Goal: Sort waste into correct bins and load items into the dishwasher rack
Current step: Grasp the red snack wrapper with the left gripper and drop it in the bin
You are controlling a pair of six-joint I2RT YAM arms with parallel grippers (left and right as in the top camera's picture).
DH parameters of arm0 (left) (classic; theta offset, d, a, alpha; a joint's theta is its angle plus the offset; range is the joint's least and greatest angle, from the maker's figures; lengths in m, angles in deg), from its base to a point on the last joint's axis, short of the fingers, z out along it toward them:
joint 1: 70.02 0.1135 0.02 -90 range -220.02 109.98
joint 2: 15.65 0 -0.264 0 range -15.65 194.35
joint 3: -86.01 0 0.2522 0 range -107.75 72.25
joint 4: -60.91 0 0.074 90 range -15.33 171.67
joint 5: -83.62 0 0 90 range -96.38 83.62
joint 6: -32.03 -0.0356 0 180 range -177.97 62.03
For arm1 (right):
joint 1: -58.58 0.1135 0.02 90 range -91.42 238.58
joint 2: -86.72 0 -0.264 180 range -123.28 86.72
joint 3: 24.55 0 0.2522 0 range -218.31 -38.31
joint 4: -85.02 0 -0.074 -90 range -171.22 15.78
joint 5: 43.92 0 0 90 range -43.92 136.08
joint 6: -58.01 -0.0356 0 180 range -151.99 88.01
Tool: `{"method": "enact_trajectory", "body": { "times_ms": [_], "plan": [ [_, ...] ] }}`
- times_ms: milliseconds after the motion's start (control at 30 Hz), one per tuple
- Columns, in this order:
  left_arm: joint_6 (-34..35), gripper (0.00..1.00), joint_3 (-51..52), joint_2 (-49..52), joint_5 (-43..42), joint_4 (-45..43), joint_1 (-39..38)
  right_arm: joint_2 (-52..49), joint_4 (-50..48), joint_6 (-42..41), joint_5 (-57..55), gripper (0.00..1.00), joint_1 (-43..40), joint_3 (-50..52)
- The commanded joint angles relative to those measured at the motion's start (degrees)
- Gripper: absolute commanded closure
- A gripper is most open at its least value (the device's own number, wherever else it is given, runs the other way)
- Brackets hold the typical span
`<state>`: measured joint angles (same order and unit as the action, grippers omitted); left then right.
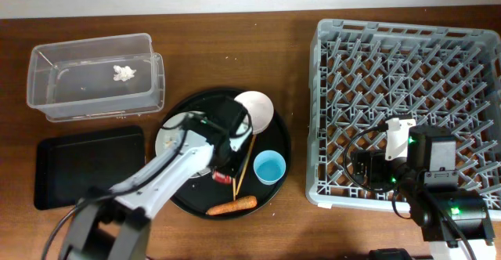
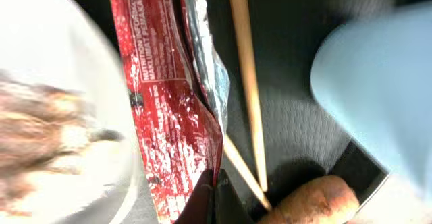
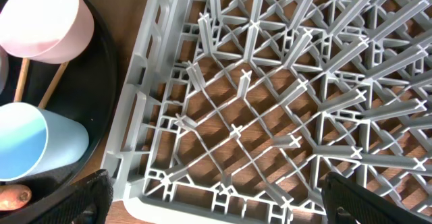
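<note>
My left gripper (image 2: 214, 198) is shut on the edge of the red sachet wrapper (image 2: 162, 102) over the round black tray, next to the chopsticks (image 2: 246, 75). In the overhead view the left gripper (image 1: 226, 166) sits between the grey-white plate (image 1: 171, 141) and the blue cup (image 1: 269, 167). Beige food bits (image 2: 37, 126) lie on the plate. The orange carrot piece (image 1: 232, 207) lies at the tray's front. The white-pink bowl (image 1: 255, 109) stands at the tray's back. The white tissue (image 1: 124, 74) is in the clear tub (image 1: 55, 95). My right gripper (image 3: 216, 210) is open and empty above the dishwasher rack (image 1: 407, 64).
The flat black tray (image 1: 90, 166) lies left of the large round black tray (image 1: 278, 135), below the clear tub. The rack's front left corner (image 3: 142, 177) is close to the round tray. Bare wooden table shows at the back.
</note>
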<state>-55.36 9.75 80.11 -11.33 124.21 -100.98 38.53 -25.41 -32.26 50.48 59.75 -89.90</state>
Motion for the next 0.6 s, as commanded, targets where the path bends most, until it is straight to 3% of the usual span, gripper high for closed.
{"method": "enact_trajectory", "body": {
  "times_ms": [0,67,233,433,467,500,533,567],
  "plan": [
    [-0.5,1.0,-6.43,-6.54,6.8,0.2,5.4,0.17,-0.04,-0.61,0.55,0.02,-0.11,-0.92],
    [-0.5,1.0,-8.9,-7.76,9.18,-2.29,11.23,0.17,-0.04,-0.63,0.55,0.02,-0.11,-0.92],
    [-0.46,1.0,-9.4,-7.69,9.27,-19.3,26.88,0.17,-0.04,-0.63,0.55,0.02,-0.11,-0.92],
    [-0.48,0.99,-9.29,-1.64,9.31,-36.04,36.54,0.17,-0.04,-0.63,0.55,0.02,-0.11,-0.92],
    [-0.5,0.95,-9.29,0.24,9.31,-38.12,37.38,0.17,-0.04,-0.63,0.55,0.02,-0.11,-0.92],
    [-0.48,0.77,-9.29,1.77,9.29,-39.6,38.07,0.17,-0.04,-0.63,0.55,0.02,-0.11,-0.92],
    [-0.5,0.51,-9.29,2.54,9.29,-40.48,38.51,0.17,-0.04,-0.63,0.55,0.02,-0.11,-0.92],
    [-0.5,0.4,-9.29,2.82,9.27,-41.13,38.84,0.17,-0.04,-0.61,0.55,0.02,-0.11,-0.92]
  ]
}}
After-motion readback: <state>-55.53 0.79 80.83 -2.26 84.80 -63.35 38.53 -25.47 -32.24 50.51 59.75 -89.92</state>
